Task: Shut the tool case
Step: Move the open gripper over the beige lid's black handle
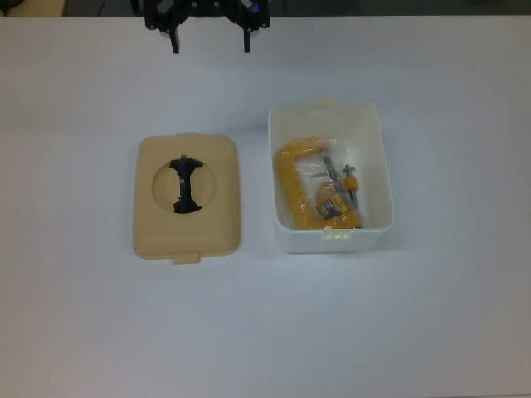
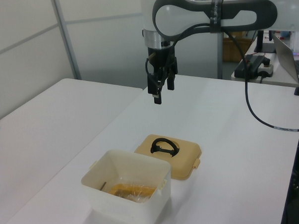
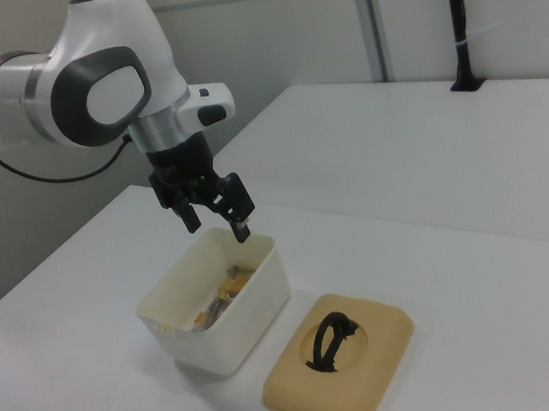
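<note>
The tool case's white tub [image 1: 380, 157] stands uncovered on the white table, to the top view's right. Inside it lies a yellow clamp [image 1: 309, 189] wrapped in clear plastic. The tan lid [image 1: 217, 225] lies flat on the table to the tub's left in the top view, a short gap away, with its black handle [image 1: 186, 184] up in the round recess. My gripper [image 1: 211, 43] hangs open and empty above the table, beyond both parts at the top view's upper edge. The left view shows gripper [image 2: 163, 90], tub [image 2: 125, 208] and lid [image 2: 184, 159]; the right view shows gripper [image 3: 217, 222], tub [image 3: 243, 320] and lid [image 3: 372, 368].
White table surface surrounds both parts. In the left view a second table at the right carries a power strip [image 2: 254, 65] and a laptop [image 2: 288, 51], and a black cable [image 2: 254, 112] hangs from the arm. A black post [image 3: 458, 16] stands at the back of the right view.
</note>
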### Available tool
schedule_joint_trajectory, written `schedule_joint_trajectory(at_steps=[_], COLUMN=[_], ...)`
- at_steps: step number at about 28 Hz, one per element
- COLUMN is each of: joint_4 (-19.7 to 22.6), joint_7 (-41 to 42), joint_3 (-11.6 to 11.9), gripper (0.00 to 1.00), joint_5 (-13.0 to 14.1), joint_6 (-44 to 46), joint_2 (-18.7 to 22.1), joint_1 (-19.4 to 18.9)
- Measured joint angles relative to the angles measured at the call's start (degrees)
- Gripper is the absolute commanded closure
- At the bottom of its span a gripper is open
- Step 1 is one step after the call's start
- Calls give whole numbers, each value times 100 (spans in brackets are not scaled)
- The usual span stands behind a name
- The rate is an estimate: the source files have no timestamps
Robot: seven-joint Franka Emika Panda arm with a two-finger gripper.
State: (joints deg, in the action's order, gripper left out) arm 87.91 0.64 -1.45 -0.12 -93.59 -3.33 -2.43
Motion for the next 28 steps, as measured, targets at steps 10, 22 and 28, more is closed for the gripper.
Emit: schedule_joint_trajectory(at_steps=[10,22,28], joint_4=[20,322,795], joint_7=[0,4,20], joint_3=[23,33,61], gripper=[0,0,0], joint_5=[0,-21,-182], joint_6=[1,-95,-634], joint_2=[-30,-61,-63], joint_1=[0,11,36])
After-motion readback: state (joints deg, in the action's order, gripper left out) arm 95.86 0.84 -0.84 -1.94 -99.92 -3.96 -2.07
